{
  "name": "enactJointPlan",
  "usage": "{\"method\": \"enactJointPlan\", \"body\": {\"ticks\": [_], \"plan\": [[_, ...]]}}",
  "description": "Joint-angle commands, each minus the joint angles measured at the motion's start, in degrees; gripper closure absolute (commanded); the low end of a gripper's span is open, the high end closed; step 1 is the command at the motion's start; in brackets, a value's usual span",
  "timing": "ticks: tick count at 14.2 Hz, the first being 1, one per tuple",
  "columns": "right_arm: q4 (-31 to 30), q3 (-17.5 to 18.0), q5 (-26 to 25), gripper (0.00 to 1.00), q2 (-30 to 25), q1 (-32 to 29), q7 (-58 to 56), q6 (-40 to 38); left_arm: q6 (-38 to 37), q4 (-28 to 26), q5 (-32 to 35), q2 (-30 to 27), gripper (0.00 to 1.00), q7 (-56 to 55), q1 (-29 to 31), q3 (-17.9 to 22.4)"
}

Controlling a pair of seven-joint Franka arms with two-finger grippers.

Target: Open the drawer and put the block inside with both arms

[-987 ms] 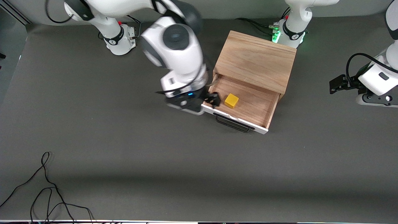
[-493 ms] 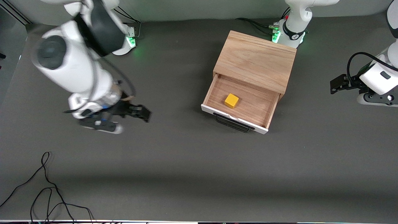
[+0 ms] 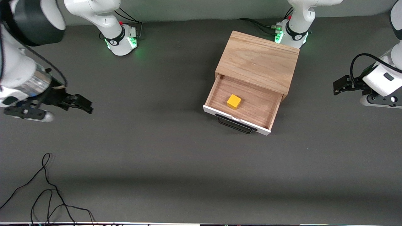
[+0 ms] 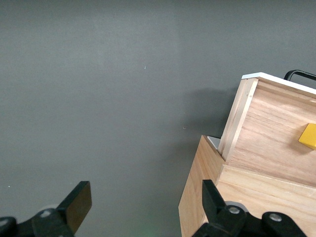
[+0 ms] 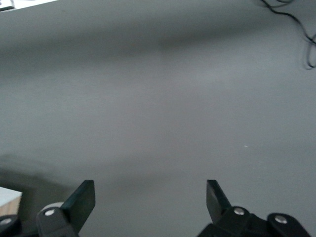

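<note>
The drawer [image 3: 248,103] stands pulled out of the oak cabinet [image 3: 259,59], its white front and black handle [image 3: 235,125] facing the front camera. The yellow block [image 3: 234,101] lies on the drawer's wooden floor. My right gripper [image 3: 86,106] is open and empty over bare table near the right arm's end, well away from the drawer; its wrist view shows only table between the fingers [image 5: 150,195]. My left gripper [image 3: 336,87] is open and empty, waiting beside the cabinet at the left arm's end. Its wrist view [image 4: 146,197] shows the cabinet [image 4: 207,197], the drawer [image 4: 266,133] and the block [image 4: 308,136].
Loose black cables [image 3: 47,188] lie on the grey table near the front edge at the right arm's end; they also show in the right wrist view [image 5: 296,19]. Both arm bases [image 3: 121,40] [image 3: 290,33] stand along the table's back edge.
My right arm has swung from the drawer's edge out toward its own end of the table, gripper open. The block stays in the drawer. The left arm has not moved.
</note>
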Motion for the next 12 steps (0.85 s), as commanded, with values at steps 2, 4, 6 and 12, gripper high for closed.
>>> {"method": "enactJointPlan", "body": {"ticks": [2, 4, 6, 12], "plan": [[-4.3, -0.2, 1.4, 0.0, -3.9, -3.2, -7.3, -0.3, -1.2, 1.3, 0.6, 0.6, 0.0, 0.8, -0.9, 0.7], [-4.1, 0.1, 1.3, 0.0, -3.6, -4.4, -9.1, -1.5, -1.1, 1.3, 0.5, 0.6, 0.0, 0.7, -0.9, 0.7], [-3.5, 0.2, 1.3, 0.0, -2.9, -4.4, -11.7, -1.7, -1.1, 1.3, 0.5, 0.7, 0.0, 0.7, -0.8, 0.7], [-1.9, 2.5, 0.0, 0.0, -0.3, -4.7, -11.2, -1.7, -1.3, 1.3, 0.2, 0.7, 0.0, 0.7, -0.9, 0.7]]}}
